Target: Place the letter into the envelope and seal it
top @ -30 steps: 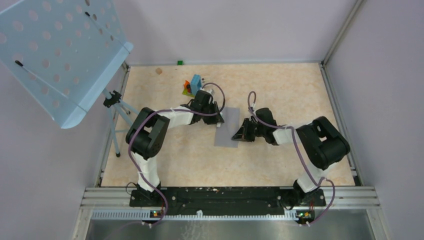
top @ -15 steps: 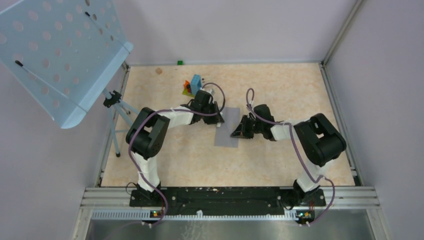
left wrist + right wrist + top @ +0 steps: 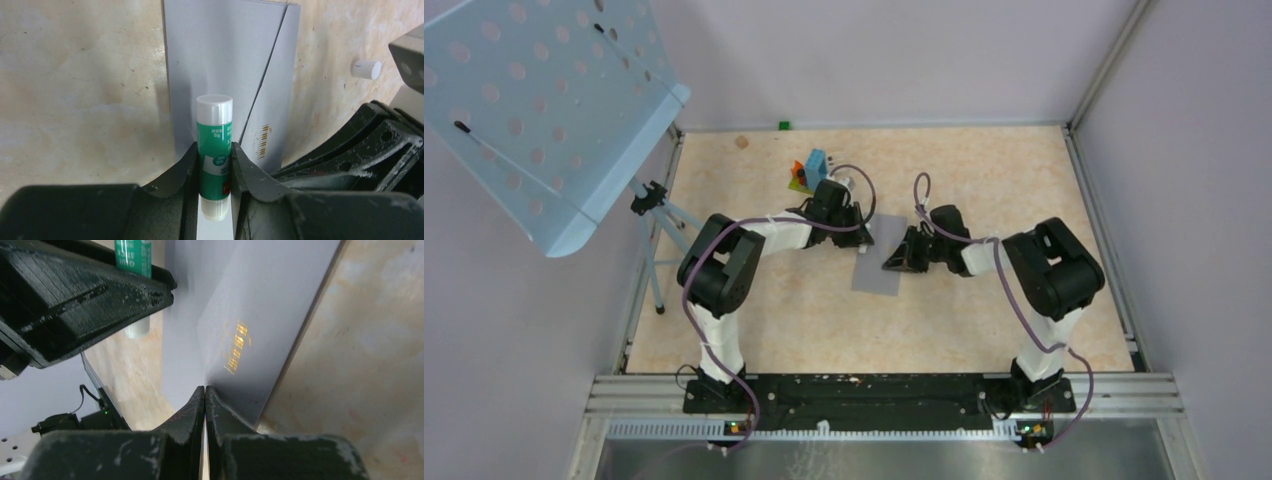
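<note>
The grey envelope (image 3: 879, 256) lies flat mid-table, its long side running away from the arms. My left gripper (image 3: 856, 236) is at its far left edge, shut on a green glue stick (image 3: 214, 145) held over the envelope (image 3: 225, 75). My right gripper (image 3: 892, 264) is at the envelope's right edge with its jaws pressed together on the raised flap (image 3: 260, 330); gold marks are printed on the paper. The glue stick also shows in the right wrist view (image 3: 132, 255). The letter is not in view.
A blue-orange-green block cluster (image 3: 807, 172) sits just beyond the left gripper. A small white cap (image 3: 366, 69) lies on the floor right of the envelope. A blue perforated stand (image 3: 544, 110) on a tripod (image 3: 659, 215) overhangs the left edge. Metal rails border the table.
My right gripper has moved a little away from the arm bases along the envelope's right edge, still shut. The left gripper and the glue stick have stayed put.
</note>
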Tool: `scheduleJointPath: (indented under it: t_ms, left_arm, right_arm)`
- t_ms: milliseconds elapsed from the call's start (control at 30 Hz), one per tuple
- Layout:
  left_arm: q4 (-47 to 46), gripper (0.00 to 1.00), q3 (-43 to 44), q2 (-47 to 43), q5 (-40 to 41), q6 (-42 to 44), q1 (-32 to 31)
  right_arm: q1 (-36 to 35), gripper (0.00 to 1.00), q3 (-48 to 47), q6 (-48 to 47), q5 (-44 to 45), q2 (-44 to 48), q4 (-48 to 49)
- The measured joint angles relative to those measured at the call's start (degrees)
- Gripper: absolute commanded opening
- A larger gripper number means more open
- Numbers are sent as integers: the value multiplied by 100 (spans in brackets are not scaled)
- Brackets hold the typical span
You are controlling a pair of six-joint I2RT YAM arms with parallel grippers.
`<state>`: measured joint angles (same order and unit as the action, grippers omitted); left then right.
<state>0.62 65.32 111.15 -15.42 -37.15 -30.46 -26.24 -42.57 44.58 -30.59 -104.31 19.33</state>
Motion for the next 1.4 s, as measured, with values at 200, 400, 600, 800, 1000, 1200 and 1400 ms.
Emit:
scheduleJointPath:
  t_ms: [200,400,600,800,1000,1200,1400]
  left_arm:
    - [7,0,15,4,-22,114,0]
    - [9,0,26,15,-44,138,0]
    - [13,0,70,52,-66,153,4]
    - [9,0,103,79,-79,155,4]
    - [26,0,120,87,-83,153,4]
    - [55,0,133,87,-79,155,4]
    - [57,0,136,90,-79,155,4]
  right_arm:
    - [101,0,-341,-61,-66,-289,70]
    - [138,0,-667,-114,-35,-498,24]
    - [153,0,-837,-153,17,-601,-31]
    - [177,0,-973,-157,33,-695,-44]
    - [177,0,-973,-201,31,-695,-44]
    - [177,0,-973,-205,28,-695,-44]
    - [168,0,-1001,-240,52,-695,-72]
